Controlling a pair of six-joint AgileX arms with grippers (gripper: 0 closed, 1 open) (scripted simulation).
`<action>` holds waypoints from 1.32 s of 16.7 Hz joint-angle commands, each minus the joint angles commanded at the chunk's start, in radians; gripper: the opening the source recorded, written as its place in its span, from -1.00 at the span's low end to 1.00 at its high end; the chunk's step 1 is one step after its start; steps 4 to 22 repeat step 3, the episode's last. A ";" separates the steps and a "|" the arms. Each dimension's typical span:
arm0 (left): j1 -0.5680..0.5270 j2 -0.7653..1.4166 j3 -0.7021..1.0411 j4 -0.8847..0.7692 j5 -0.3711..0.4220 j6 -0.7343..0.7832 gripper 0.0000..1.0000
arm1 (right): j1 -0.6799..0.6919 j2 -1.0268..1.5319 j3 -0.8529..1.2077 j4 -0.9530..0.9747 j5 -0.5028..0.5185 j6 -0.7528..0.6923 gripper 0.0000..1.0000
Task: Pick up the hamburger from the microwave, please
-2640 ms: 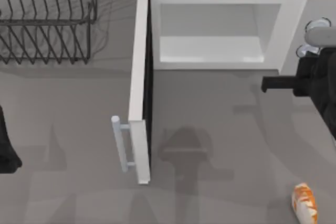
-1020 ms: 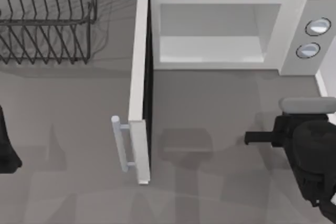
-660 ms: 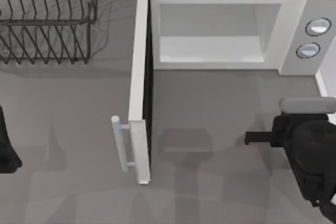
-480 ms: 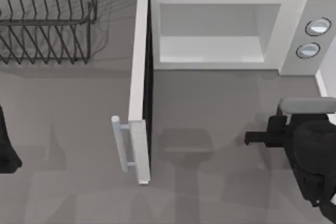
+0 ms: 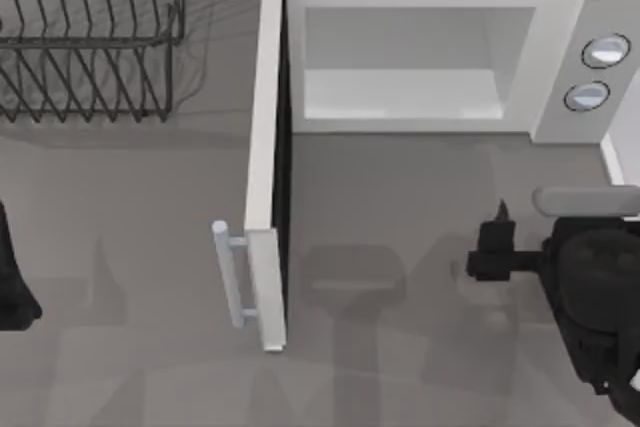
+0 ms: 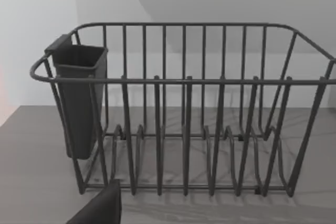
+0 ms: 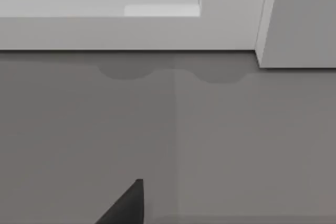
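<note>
The microwave (image 5: 545, 42) stands at the back of the table (image 5: 400, 187), right of centre. Its door (image 5: 263, 137) is swung wide toward the front, with the bar handle (image 5: 231, 275) on the outer face; the cavity shows a bare white floor and walls. Where the hamburger lies I cannot tell.

The dish rack (image 5: 90, 47) sits at the back left, well apart from the microwave. The left wrist view adds a dark cup (image 6: 79, 98) hung on one end of it, which the top view leaves out.

Open grey table runs from the cavity's front lip to the near edge, bounded on the left by the door. The right gripper (image 5: 488, 252) hovers over this stretch at its right side, below the two dials (image 5: 597, 72) – whether it is open or closed I cannot tell. The right wrist view looks low across the table at the microwave's front edge.

The left arm (image 5: 12, 277) is parked at the table's left edge
</note>
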 joint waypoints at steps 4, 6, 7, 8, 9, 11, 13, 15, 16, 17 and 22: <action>0.000 0.000 0.000 0.000 0.000 0.000 1.00 | 0.000 0.000 0.000 0.000 0.000 0.000 1.00; 0.000 0.000 0.000 0.000 0.000 0.000 1.00 | 0.000 0.000 0.000 0.000 0.000 0.000 1.00; 0.000 0.000 0.000 0.000 0.000 0.000 1.00 | 0.000 0.000 0.000 0.000 0.000 0.000 1.00; 0.000 0.000 0.000 0.000 0.000 0.000 1.00 | 0.000 0.000 0.000 0.000 0.000 0.000 1.00; 0.000 0.000 0.000 0.000 0.000 0.000 1.00 | 0.000 0.000 0.000 0.000 0.000 0.000 1.00; 0.000 0.000 0.000 0.000 0.000 0.000 1.00 | 0.000 0.000 0.000 0.000 0.000 0.000 1.00; 0.000 0.000 0.000 0.000 0.000 0.000 1.00 | 0.000 0.000 0.000 0.000 0.000 0.000 1.00; 0.000 0.000 0.000 0.000 0.000 0.000 1.00 | 0.000 0.000 0.000 0.000 0.000 0.000 1.00; 0.000 0.000 0.000 0.000 0.000 0.000 1.00 | 0.000 0.000 0.000 0.000 0.000 0.000 1.00; 0.000 0.000 0.000 0.000 0.000 0.000 1.00 | 0.000 0.000 0.000 0.000 0.000 0.000 1.00; 0.000 0.000 0.000 0.000 0.000 0.000 1.00 | 0.000 0.000 0.000 0.000 0.000 0.000 1.00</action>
